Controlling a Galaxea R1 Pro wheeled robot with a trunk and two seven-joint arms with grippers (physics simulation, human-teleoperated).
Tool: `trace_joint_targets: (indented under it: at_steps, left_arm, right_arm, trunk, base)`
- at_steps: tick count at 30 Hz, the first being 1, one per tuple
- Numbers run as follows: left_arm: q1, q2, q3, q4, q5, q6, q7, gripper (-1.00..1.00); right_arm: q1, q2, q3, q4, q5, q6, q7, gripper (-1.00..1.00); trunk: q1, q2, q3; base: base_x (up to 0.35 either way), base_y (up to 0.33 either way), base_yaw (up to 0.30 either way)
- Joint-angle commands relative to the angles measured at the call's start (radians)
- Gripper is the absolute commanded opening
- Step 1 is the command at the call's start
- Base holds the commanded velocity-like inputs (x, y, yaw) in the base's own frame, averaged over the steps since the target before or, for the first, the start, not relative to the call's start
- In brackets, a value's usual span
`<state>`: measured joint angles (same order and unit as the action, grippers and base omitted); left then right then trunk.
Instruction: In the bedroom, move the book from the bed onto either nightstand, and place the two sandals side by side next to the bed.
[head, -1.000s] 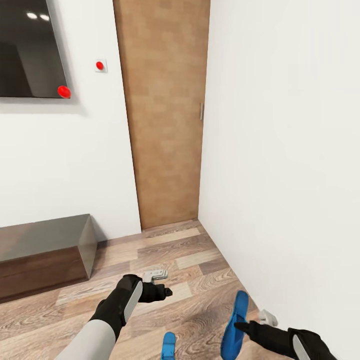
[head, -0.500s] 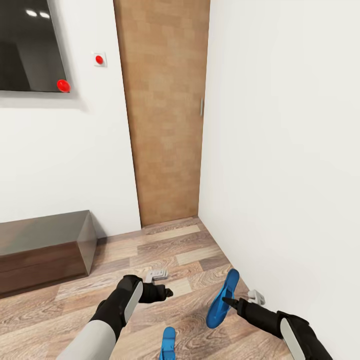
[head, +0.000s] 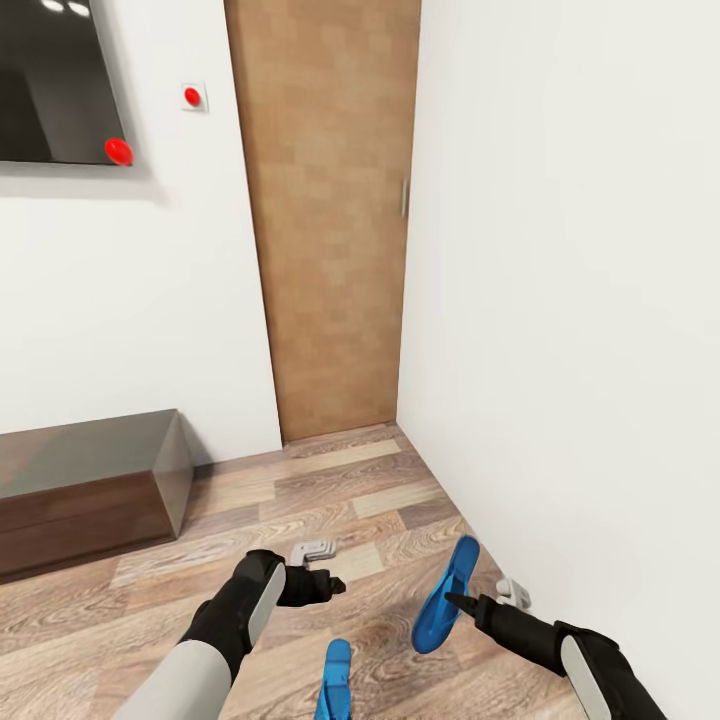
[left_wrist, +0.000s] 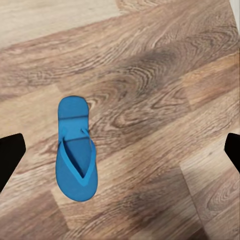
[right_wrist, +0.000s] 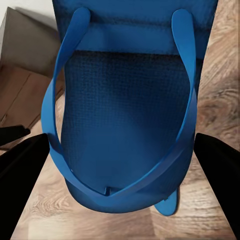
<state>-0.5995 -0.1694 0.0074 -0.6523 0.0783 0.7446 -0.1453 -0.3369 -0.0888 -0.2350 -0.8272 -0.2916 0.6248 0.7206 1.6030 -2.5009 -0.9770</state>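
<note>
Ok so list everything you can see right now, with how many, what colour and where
sandals: two, bright blue; one held up off the floor at the right gripper, one flat on the floor below the left gripper
door: one, light brown wood, in the far corner
TV bench: one, dark brown with grey top, along the left wall
screen: one, black, on that wall
wall switch: one, white with red button, beside the screen
floor: wood planks
left gripper: open, empty
right gripper: shut on a sandal
</note>
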Motion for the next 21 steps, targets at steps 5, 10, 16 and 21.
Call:
trace_joint_targets:
  at_steps: [5, 10, 16, 21]
  left_arm:
    - [0.0, 0.001, 0.002, -0.001, 0.008, 0.006, 0.003, 1.0]
    - [0.0, 0.001, 0.002, -0.001, 0.008, 0.004, 0.003, 1.0]
    - [0.0, 0.001, 0.002, -0.001, 0.008, 0.004, 0.003, 1.0]
    - [0.0, 0.001, 0.002, -0.001, 0.008, 0.004, 0.003, 1.0]
  right_arm:
    - [-0.001, 0.001, -0.001, 0.0, -0.006, 0.007, 0.002, -1.0]
    - [-0.001, 0.0, -0.001, 0.0, -0.006, 0.007, 0.002, -1.0]
    - [-0.001, 0.0, -0.001, 0.0, -0.006, 0.007, 0.002, -1.0]
    - [-0.001, 0.0, -0.002, 0.0, -0.006, 0.007, 0.002, -1.0]
  trunk:
    - [0.002, -0.002, -0.02]
    - [0.004, -0.003, -0.04]
    - [0.007, -0.004, -0.063]
    - [0.009, -0.005, -0.082]
  base:
    - [0.0, 0.0, 0.0]
    - [0.0, 0.0, 0.0]
    - [0.0, 0.0, 0.0]
    - [0.0, 0.0, 0.0]
